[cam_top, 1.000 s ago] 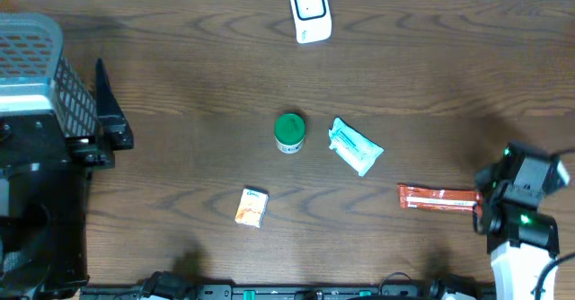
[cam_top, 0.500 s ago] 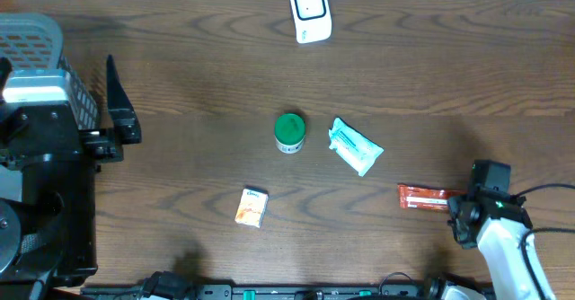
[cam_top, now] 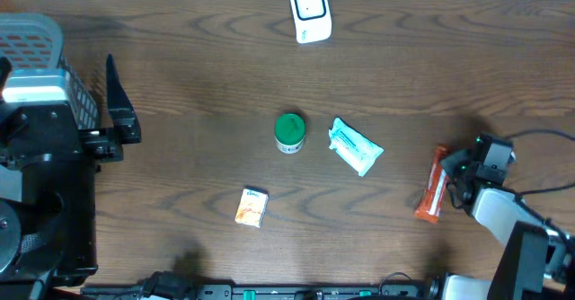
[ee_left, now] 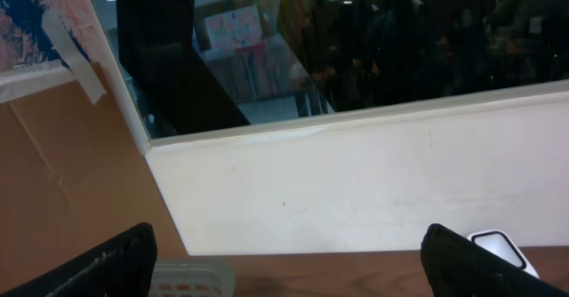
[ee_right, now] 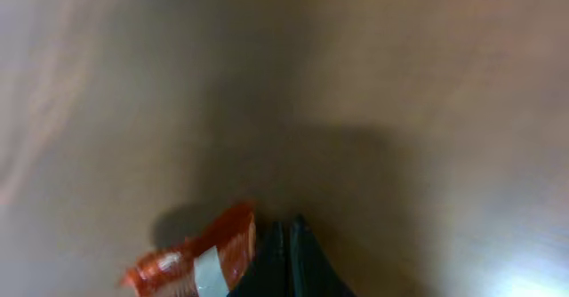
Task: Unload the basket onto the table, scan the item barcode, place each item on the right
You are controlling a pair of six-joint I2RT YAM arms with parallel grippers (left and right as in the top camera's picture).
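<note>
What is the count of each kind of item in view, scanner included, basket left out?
Scanner: 1
Green-lidded jar: 1
Pale teal pouch: 1
Small box: 1
Orange-red bar wrapper: 1
Total: 5

Overhead: straight down, far, whole table (cam_top: 198,75) in frame. Left wrist: from 9 o'clock, level, facing back wall (ee_left: 356,181); shares white scanner (cam_top: 310,13) at 12 o'clock. Right wrist: at 4 o'clock, very close to table, blurred; shares orange packet (cam_top: 431,190) with overhead.
</note>
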